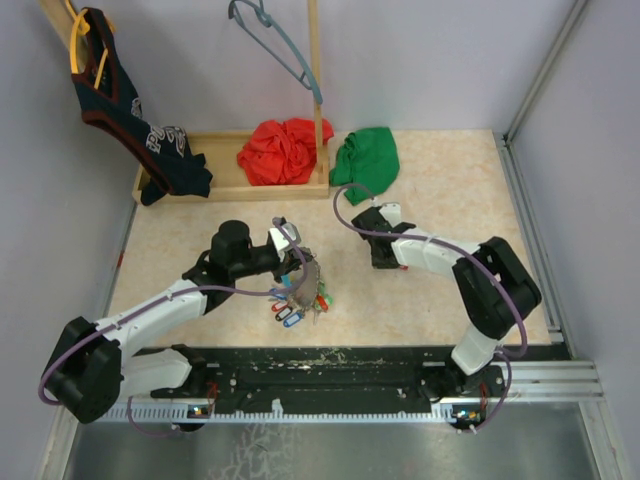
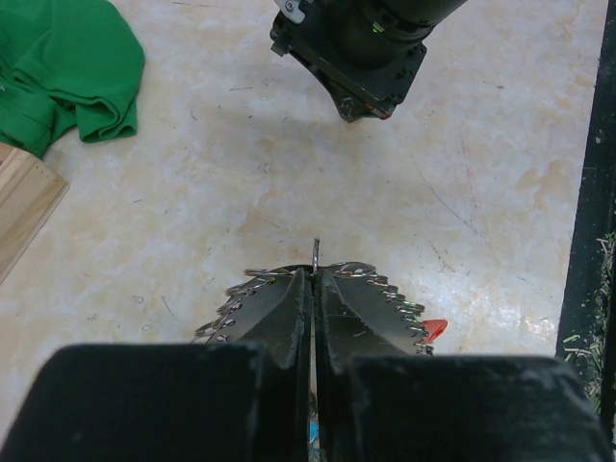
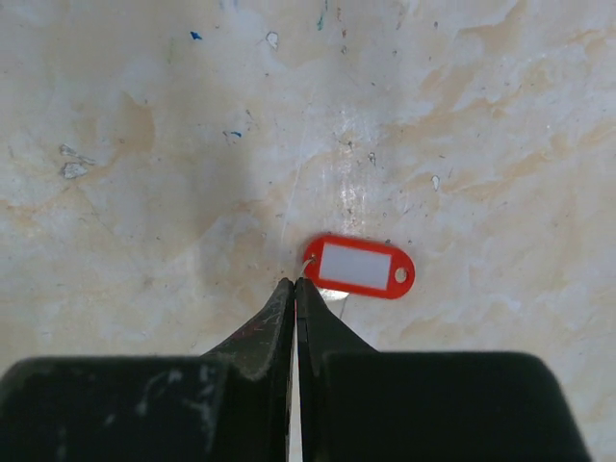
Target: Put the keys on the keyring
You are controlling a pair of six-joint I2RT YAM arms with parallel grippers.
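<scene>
- Centrally, the keys [image 1: 300,303] hang in a bunch under the left gripper [image 2: 314,281], about mid-table and towards the near edge. Blue, red and green tags show from above. The individual blades cannot be told apart.
- The keyring [image 2: 316,252] shows in the left wrist view only as a thin metal wire standing up between the fingertips, which are pressed together on it. Small split rings fan out on either side of the fingers, and most of the loop is hidden behind them.
- One red-tagged key [image 3: 361,267] lies flat on the table, apart from the bunch and to its right. It has an oblong red plastic tag with a white label window, and its metal blade is partly hidden under the tag.
- The right gripper [image 3: 294,286] points down at this key with its jaws pressed together. The tips meet at the ring end of the tag; whether the small ring is nipped between them cannot be made out.
- The table [image 1: 440,190] is beige and marbled, scuffed and speckled.
- On the far side, a crumpled green cloth [image 1: 367,160] lies just beyond the right gripper, and a red cloth [image 1: 283,150] is bundled in a shallow wooden tray [image 1: 250,192].
- A dark jersey [image 1: 140,130] hangs down to the left end of the tray, and a blue-grey hanger [image 1: 280,45] hangs above.
</scene>
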